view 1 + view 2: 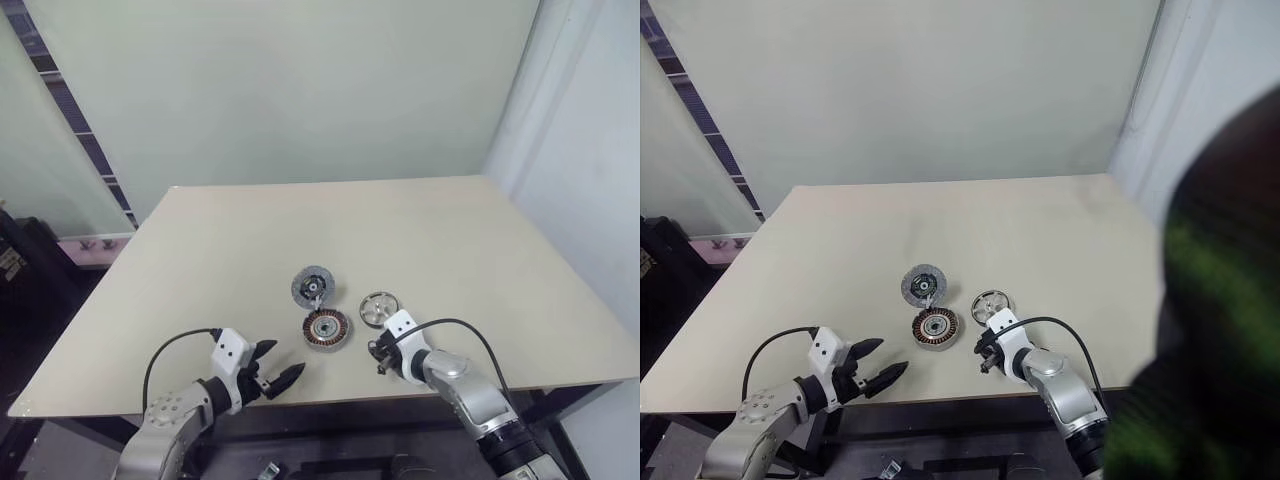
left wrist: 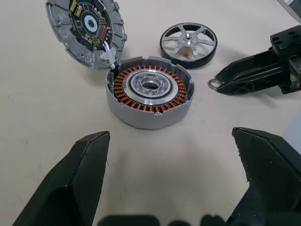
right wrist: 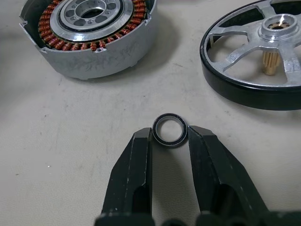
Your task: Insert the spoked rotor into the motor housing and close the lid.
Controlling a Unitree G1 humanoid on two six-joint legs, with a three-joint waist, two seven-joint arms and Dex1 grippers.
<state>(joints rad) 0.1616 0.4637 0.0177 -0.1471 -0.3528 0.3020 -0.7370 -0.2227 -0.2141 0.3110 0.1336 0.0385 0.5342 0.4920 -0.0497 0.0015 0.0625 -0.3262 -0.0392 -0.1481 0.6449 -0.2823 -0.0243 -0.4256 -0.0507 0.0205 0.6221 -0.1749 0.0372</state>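
The motor housing (image 1: 327, 329), a squat grey ring with copper windings, sits near the table's front middle. Just behind it, touching its rim, the lid (image 1: 313, 287) stands tilted up with its inner side facing the front. The spoked rotor (image 1: 378, 309) lies on the table to the housing's right, with its silver spokes and hub (image 3: 277, 26) showing. My right gripper (image 3: 170, 134) rests low on the table in front of the rotor, with its fingers (image 3: 141, 155) shut on a tiny thin ring (image 3: 170, 130). My left gripper (image 1: 275, 370) hovers open in front of and left of the housing (image 2: 149, 96), holding nothing.
The beige table (image 1: 200, 270) has bare room to the left, right and far side of the parts. Its front edge (image 1: 330, 400) runs just under both wrists. A pale wall rises behind the table.
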